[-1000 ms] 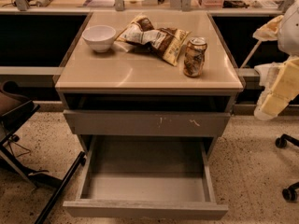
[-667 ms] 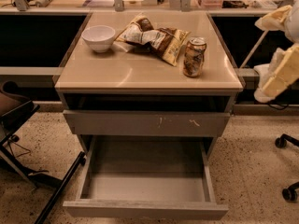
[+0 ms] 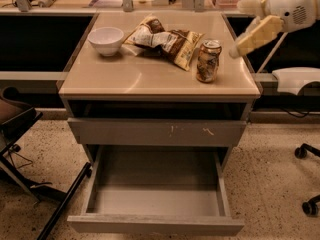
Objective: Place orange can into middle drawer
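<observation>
The pincer (image 3: 237, 29) hangs by the counter's (image 3: 150, 79) right edge, fingers apart, just right of the upright can (image 3: 208, 61). A bag (image 3: 167, 40) and a bowl (image 3: 106, 40) lie beyond. Below, the middle drawer (image 3: 155, 201) stands open over speckled floor (image 3: 270, 184). The white arm (image 3: 295, 6) slants in from the upper right.

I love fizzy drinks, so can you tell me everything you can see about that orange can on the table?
The orange can is a small drink can with a mottled orange-brown and pale label and a shiny silver top. It stands upright on the tan tabletop, near the right edge, just right of the snack bag. Nothing grips it: the gripper hangs open in the air to its upper right.
</observation>
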Controlling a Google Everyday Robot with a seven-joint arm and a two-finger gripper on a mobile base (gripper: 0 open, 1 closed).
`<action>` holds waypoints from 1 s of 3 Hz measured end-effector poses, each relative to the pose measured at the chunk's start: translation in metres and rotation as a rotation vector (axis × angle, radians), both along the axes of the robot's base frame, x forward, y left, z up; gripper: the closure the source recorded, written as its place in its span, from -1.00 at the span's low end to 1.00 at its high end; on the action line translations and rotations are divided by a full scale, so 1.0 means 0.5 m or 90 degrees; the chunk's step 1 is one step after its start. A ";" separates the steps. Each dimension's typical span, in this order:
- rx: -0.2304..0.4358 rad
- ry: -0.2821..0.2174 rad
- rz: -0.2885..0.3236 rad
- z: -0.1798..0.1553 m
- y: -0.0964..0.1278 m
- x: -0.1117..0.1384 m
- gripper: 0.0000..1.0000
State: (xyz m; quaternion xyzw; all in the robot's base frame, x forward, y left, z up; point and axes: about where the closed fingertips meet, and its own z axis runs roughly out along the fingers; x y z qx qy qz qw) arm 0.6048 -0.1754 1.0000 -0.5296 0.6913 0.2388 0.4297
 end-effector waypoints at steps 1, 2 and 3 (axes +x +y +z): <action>0.140 0.010 0.005 0.006 0.029 0.075 -1.00; 0.145 0.015 0.009 -0.002 0.033 0.079 -1.00; 0.099 0.017 -0.025 -0.039 0.028 0.091 -1.00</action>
